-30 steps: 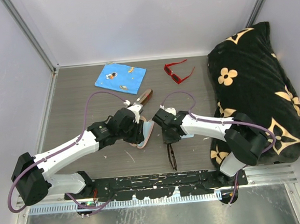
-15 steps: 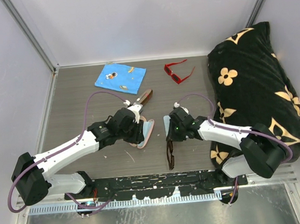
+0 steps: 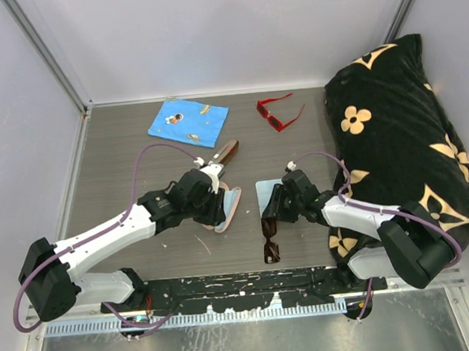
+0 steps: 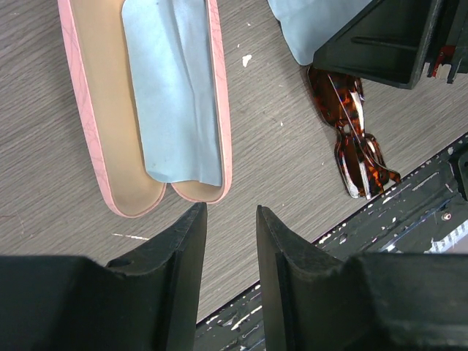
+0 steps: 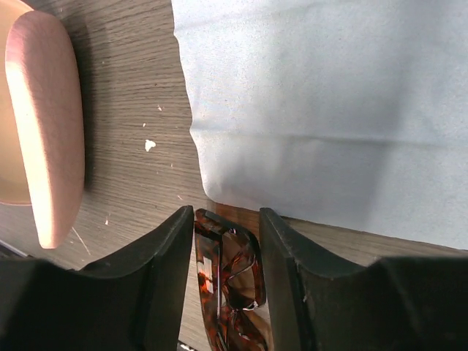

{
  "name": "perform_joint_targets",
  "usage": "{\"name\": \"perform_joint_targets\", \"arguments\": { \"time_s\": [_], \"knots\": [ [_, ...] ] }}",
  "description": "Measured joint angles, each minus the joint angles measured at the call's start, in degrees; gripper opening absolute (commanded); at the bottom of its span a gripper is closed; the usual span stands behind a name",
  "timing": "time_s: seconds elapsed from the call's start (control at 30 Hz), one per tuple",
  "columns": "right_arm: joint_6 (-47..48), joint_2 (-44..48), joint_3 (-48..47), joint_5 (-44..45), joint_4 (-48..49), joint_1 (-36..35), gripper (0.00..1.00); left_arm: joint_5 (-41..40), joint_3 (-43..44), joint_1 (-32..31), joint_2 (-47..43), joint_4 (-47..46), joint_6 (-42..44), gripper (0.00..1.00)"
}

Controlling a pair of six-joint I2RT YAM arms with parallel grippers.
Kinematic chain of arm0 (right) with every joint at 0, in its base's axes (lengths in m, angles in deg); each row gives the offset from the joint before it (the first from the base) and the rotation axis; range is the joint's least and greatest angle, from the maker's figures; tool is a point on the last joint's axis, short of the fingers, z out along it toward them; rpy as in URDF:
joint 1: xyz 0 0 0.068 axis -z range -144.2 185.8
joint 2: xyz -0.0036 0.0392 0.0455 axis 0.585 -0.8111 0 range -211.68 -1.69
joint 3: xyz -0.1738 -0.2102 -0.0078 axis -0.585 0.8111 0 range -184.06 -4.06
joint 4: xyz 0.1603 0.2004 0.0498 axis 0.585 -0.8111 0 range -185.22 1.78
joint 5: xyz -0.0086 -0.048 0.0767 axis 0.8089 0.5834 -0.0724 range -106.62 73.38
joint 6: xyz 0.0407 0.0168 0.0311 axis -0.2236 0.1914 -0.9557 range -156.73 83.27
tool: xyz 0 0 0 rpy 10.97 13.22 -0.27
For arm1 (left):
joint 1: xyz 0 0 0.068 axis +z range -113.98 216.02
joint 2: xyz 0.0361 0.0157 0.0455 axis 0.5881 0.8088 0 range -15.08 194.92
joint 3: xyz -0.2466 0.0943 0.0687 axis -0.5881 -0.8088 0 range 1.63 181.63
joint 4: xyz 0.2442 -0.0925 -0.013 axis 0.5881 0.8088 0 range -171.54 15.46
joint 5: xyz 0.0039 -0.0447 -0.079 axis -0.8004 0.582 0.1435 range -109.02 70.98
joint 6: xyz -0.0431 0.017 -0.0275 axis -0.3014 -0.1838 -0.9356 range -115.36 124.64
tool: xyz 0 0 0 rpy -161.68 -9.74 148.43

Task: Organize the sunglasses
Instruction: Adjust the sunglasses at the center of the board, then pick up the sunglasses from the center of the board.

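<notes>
The right jaws have turned at the cloth's (image 5: pixel 329 110) near edge and straddle the folded brown sunglasses (image 3: pixel 270 242) on the worktop (image 3: pixel 137 175); whether they are squeezing, I cannot tell. The left jaws hang slightly parted and empty by the case. The red pair (image 3: pixel 278 113) lies far back.

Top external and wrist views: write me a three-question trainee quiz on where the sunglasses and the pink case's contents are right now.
1. True or false: the red sunglasses are inside the pink case.
2. What lies in the open pink case? A) a light blue cloth B) a set of keys C) nothing at all
3. Fill in: the brown sunglasses lie folded on the ____, with the right fingers on either side of them.

Key: 1 false, they sit far back on the table, away from the case; 2 A; 3 table.
</notes>
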Motion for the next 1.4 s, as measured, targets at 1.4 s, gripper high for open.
{"name": "perform_joint_targets", "arguments": {
  "time_s": [1.4],
  "knots": [
    [2.03,-7.56,-18.49,18.80,-34.10,-19.89,0.39,-0.04,0.44,0.66,1.60,-0.02,0.13,0.35]
  ]
}}
